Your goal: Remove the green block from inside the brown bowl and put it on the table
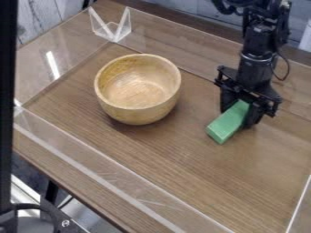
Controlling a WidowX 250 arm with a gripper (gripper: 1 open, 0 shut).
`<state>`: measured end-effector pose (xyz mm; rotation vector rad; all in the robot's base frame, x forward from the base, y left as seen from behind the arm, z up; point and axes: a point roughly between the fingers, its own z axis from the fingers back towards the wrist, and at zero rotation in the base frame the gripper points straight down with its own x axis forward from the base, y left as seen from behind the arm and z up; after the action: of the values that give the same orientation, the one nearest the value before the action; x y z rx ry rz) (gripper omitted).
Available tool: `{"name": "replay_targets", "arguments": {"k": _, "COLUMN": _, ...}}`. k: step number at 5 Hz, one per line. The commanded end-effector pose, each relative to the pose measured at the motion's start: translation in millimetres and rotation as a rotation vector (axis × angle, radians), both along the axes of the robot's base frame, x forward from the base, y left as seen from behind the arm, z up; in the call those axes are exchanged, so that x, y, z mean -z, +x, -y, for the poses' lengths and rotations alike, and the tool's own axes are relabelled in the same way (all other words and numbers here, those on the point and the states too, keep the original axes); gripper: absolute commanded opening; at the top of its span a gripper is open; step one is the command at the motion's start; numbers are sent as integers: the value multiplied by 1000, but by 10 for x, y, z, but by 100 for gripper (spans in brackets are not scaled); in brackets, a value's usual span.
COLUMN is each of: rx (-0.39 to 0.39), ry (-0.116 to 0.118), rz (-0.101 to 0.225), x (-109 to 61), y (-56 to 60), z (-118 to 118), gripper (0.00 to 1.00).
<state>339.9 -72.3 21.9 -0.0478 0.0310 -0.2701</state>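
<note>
The green block (228, 124) leans tilted to the right of the brown bowl (138, 86), its lower end resting on or just above the table (145, 159). My black gripper (246, 103) points straight down and is shut on the block's upper end. The bowl stands empty, a short gap left of the block.
Clear acrylic walls (73, 150) edge the tabletop on the front and left. A clear folded piece (109, 25) stands at the back left corner. Open tabletop lies in front of the bowl and block.
</note>
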Motion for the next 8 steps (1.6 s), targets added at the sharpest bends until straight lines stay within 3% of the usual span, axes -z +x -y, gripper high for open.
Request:
{"name": "replay_targets", "arguments": {"k": 1, "rx": 2, "ry": -17, "rz": 51, "x": -96, "y": 99, "z": -4, "gripper": 0}}
{"name": "replay_targets", "arguments": {"k": 8, "rx": -20, "ry": -52, "rz": 60, "x": 3, "y": 129, "z": -106, "gripper": 0}}
